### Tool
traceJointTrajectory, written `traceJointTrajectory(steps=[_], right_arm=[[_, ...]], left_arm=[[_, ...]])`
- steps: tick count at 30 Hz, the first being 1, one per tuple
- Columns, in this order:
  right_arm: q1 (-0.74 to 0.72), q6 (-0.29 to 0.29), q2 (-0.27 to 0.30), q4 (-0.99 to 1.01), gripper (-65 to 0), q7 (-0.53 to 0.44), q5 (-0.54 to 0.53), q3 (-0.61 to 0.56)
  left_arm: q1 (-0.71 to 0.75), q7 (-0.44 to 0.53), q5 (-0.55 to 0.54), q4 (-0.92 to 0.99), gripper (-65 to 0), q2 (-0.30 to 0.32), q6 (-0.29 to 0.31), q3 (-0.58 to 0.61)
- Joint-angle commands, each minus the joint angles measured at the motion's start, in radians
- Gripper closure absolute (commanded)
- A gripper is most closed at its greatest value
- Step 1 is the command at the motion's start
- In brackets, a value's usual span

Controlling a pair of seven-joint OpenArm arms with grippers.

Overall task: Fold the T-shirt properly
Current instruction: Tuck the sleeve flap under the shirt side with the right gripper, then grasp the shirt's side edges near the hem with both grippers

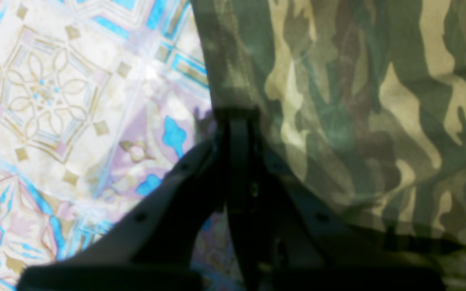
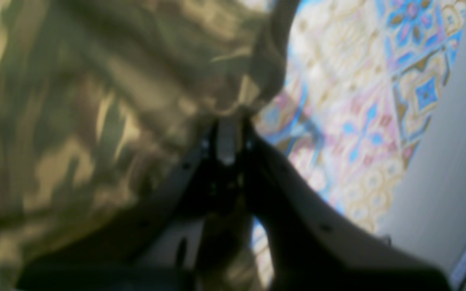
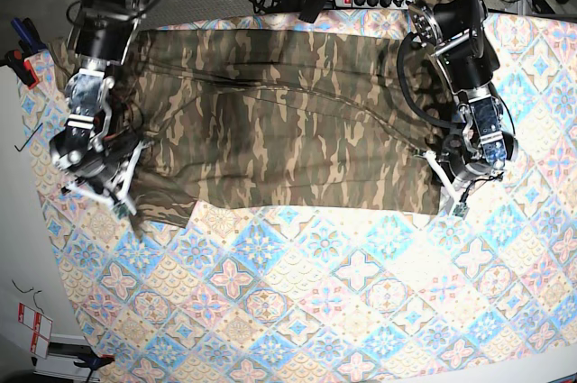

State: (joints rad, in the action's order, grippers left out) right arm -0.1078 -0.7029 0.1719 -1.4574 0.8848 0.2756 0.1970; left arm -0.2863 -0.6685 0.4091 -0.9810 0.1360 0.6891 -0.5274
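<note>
We see the left gripper (image 1: pixel 237 115) and right gripper (image 2: pixel 228 117) each clamped on an edge of the T-shirt (image 3: pixel 288 122) (spread over the patterned tablecloth (image 3: pixel 361 302)).

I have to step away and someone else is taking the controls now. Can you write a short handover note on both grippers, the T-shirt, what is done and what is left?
Left gripper: shut on the T-shirt, pinching its edge, on the right of the base view.
Right gripper: shut on the T-shirt, pinching the opposite edge, on the left of the base view.
T-shirt: spread wide across the far half of the patterned tablecloth, lying mostly flat, with creases through the middle.
Done: both sides gripped; it looks like one lengthwise fold may be in, but I cannot be sure.
Left: the remaining folds, smoothing, then release.
</note>
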Motion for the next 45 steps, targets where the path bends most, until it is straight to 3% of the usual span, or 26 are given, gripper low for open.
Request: traceJointTrajectory(steps=[1,10,17,23,31,36,42,45], right_arm=[[-0.008,0.005,0.013,-0.050,-1.8,-0.019,-0.006,-0.018],[0.061,0.005,0.012,-0.119,-1.7,-0.017,-0.006,-0.046],[0.144,0.005,0.013,-0.282,-1.7,-0.029,-0.006,-0.047],[0.187,0.005,0.013,-0.343,-1.7,-0.026,-0.006,-0.054],[0.199,0.005,0.013,-0.348,-1.6,-0.028,-0.006,-0.054],[0.259,0.005,0.018,-0.363,-1.6,-0.068,-0.006,-0.054],[0.271,0.005,0.018,-0.369,-1.6,-0.075,-0.006,-0.051],[0.273,0.005,0.018,-0.369,-1.7,-0.075,-0.006,-0.054]], left_arm=[[-0.004,-0.043,0.023,0.000,0.0,0.003,0.009,0.002],[-0.034,-0.041,0.023,0.000,0.0,0.004,0.009,-0.003],[-0.044,-0.043,0.014,-0.011,0.0,0.024,0.009,-0.003],[0.042,-0.093,0.011,-0.266,0.0,0.014,0.009,0.008],[0.212,-0.106,0.009,-0.605,0.0,-0.003,0.009,0.106],[0.290,-0.106,-0.092,-0.711,0.0,0.004,0.009,0.103],[0.216,-0.107,-0.101,-0.623,0.0,-0.003,0.009,-0.024],[0.154,-0.107,-0.100,-0.525,-7.8,0.006,0.009,-0.026]])
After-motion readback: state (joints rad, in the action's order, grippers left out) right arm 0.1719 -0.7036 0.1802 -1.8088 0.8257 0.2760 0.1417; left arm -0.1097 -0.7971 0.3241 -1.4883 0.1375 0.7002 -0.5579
